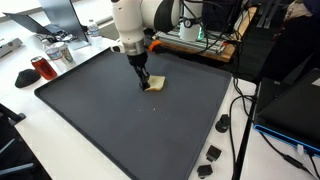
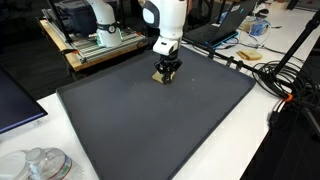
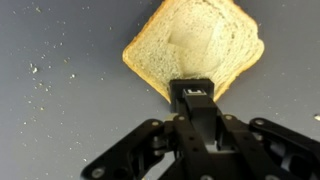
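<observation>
A slice of white bread with a tan crust fills the top of the wrist view, over a dark grey mat. My gripper is shut, its black fingers pinched together on the near corner of the slice. In both exterior views the white arm reaches straight down over the mat. There the gripper sits at the bread, which lies low at the mat's far part. The arm's fingers hide part of the slice from that side.
Pale crumbs dot the mat to the left of the bread. A red can stands off the mat's left corner. Small black parts and cables lie on the white table beside it. A clear plastic container stands near the front.
</observation>
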### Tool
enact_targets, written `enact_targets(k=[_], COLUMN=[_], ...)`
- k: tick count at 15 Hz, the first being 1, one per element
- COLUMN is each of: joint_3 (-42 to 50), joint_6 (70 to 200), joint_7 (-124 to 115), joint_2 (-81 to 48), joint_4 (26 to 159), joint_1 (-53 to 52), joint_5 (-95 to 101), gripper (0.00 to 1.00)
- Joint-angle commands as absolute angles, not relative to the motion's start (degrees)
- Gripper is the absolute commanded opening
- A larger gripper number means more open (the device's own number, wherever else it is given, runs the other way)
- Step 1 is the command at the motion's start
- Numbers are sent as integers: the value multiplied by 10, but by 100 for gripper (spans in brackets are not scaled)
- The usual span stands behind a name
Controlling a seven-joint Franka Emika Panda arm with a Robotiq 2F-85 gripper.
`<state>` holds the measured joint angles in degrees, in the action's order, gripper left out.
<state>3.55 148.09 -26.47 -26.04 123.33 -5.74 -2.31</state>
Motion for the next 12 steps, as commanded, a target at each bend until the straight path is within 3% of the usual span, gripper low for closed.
enact_targets(k=[1, 12], joint_3=[53, 39], joint_6=[1481, 1478], joint_7=[-307, -130], joint_2=[-331, -336], joint_4=[1188, 1185], joint_1=[-86, -75], joint_5=[-10, 102], gripper=[5, 5])
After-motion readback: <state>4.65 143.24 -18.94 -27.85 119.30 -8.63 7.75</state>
